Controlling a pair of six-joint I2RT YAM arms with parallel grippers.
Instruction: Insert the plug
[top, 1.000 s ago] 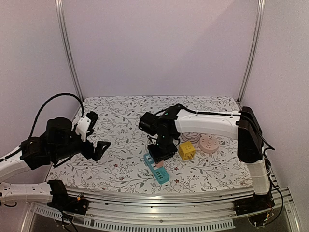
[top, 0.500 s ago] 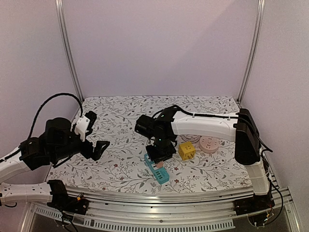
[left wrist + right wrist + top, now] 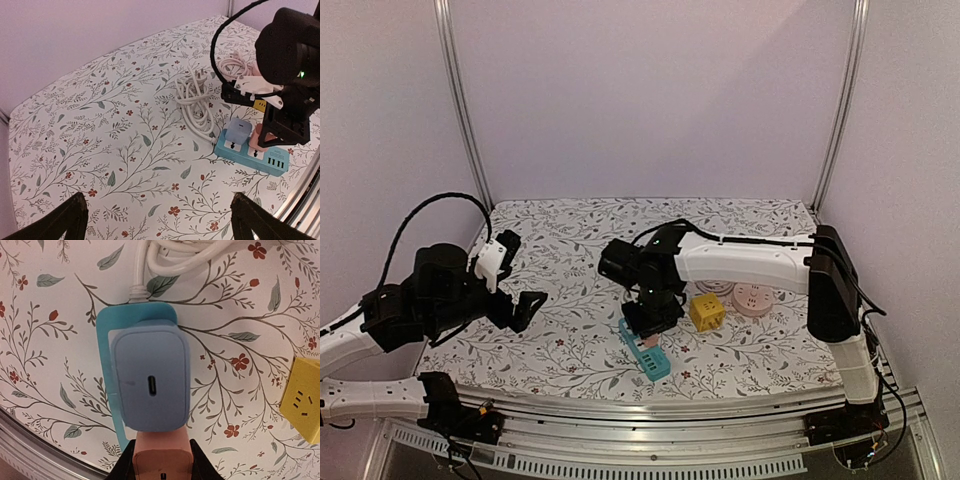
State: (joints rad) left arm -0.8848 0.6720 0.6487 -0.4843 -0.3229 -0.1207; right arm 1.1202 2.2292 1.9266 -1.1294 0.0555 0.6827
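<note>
1. Left arm (image 3: pixel 420 295): bulky black joint housings joined by white links, with a white cover plate (image 3: pixel 495 260) at the wrist.
2. A black cable (image 3: pixel 425 205) forms a loop above the left arm's housings.
3. Left jaws: black, wedge-shaped, tapering to points.
4. Right arm (image 3: pixel 750 262): long white tubular link, black elbow housing (image 3: pixel 830 285), white lower link (image 3: pixel 858 365), black base (image 3: pixel 840 425).
5. A thin black wire (image 3: pixel 770 239) runs along the top of the long white link.
6. Right wrist housing (image 3: pixel 292 45): rounded, black, with a lit green indicator (image 3: pixel 301 74).
</note>
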